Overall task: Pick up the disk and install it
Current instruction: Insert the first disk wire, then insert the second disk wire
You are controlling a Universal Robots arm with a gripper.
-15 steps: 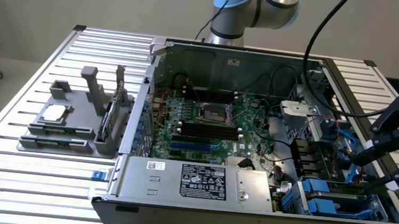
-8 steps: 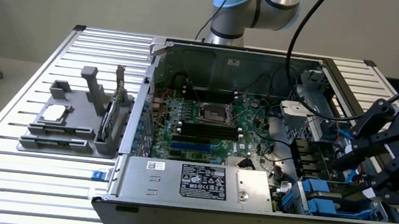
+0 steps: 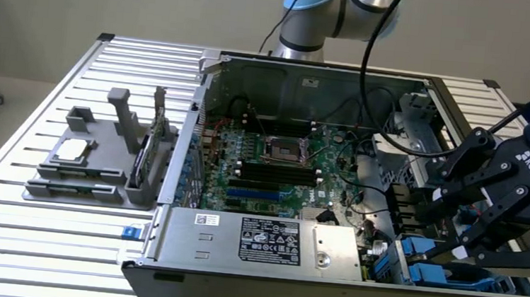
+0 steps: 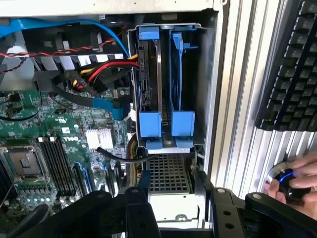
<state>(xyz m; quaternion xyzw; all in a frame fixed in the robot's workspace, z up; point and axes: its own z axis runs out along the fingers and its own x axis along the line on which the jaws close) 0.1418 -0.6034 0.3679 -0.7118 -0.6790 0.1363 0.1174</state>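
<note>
The end effector (image 3: 448, 227) hangs with its fingers spread apart and nothing between them, over the computer case's drive bay (image 4: 208, 89). Beyond it the disk (image 4: 151, 74) stands on edge in that bay, blue carrier tabs showing, beside the motherboard (image 3: 273, 167).

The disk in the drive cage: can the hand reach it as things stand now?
Probably yes. In the wrist view the disk stands on edge in the metal cage, its upper edge uncovered, and the hand is open close before it. The red and yellow cables lie beside the cage, not across it.
</note>
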